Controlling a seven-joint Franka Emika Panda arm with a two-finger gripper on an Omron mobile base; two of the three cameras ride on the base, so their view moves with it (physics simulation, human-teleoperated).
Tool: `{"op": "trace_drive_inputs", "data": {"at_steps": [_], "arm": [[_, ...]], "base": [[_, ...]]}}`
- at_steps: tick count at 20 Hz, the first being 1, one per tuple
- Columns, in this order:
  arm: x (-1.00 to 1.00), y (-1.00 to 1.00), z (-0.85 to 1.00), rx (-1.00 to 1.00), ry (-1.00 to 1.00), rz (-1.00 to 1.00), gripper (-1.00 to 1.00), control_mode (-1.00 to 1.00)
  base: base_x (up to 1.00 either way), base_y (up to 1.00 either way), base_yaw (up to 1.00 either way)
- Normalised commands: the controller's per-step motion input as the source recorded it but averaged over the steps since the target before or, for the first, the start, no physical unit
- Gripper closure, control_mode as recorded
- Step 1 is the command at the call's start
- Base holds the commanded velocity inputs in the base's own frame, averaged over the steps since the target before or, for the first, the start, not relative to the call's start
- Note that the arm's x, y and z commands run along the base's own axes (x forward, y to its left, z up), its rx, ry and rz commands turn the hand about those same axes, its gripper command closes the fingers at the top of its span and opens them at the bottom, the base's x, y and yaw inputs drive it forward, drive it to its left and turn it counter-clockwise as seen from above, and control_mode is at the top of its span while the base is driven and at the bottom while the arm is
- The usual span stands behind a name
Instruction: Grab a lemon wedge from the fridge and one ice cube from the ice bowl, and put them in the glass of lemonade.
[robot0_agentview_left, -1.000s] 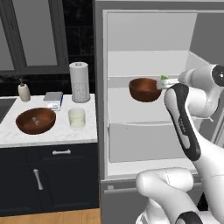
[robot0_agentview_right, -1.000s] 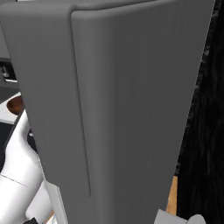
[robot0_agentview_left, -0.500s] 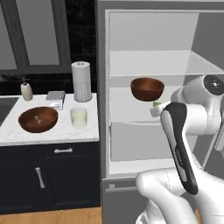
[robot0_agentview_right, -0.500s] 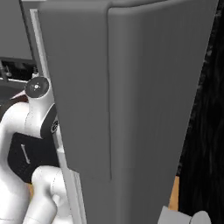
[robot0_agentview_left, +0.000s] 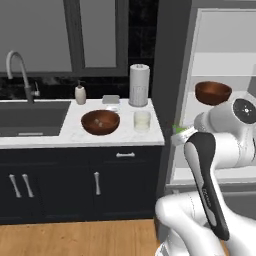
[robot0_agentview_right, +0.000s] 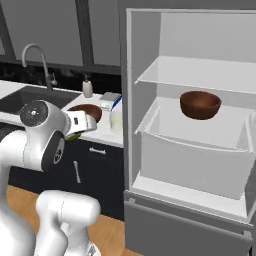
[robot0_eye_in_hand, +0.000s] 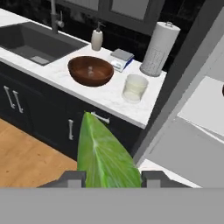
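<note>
Now the lemon wedge (robot0_eye_in_hand: 106, 157) sits pinched between the partly closed fingers of the gripper (robot0_eye_in_hand: 113, 178), out in front of the open fridge (robot0_agentview_right: 200, 125). Beyond it on the counter (robot0_eye_in_hand: 61, 76), the glass of lemonade (robot0_eye_in_hand: 135, 88) stands just beside the ice bowl (robot0_eye_in_hand: 91, 71), near the paper-towel roll (robot0_eye_in_hand: 159, 43).

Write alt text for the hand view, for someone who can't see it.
The hand grips a green lemon wedge close to the camera, aimed at a white kitchen counter. There stand a brown wooden ice bowl, a glass of lemonade, a paper-towel roll and a soap bottle, with a sink at left.
</note>
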Motion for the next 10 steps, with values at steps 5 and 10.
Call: {"op": "trace_drive_inputs", "data": {"at_steps": [5,10], "arm": [[0.0,0.0,0.0,0.0,0.0,0.0,1.0,1.0],[0.0,0.0,0.0,0.0,0.0,0.0,1.0,1.0]], "base": [[0.5,0.9,-0.17],[0.68,0.11,-0.33]]}}
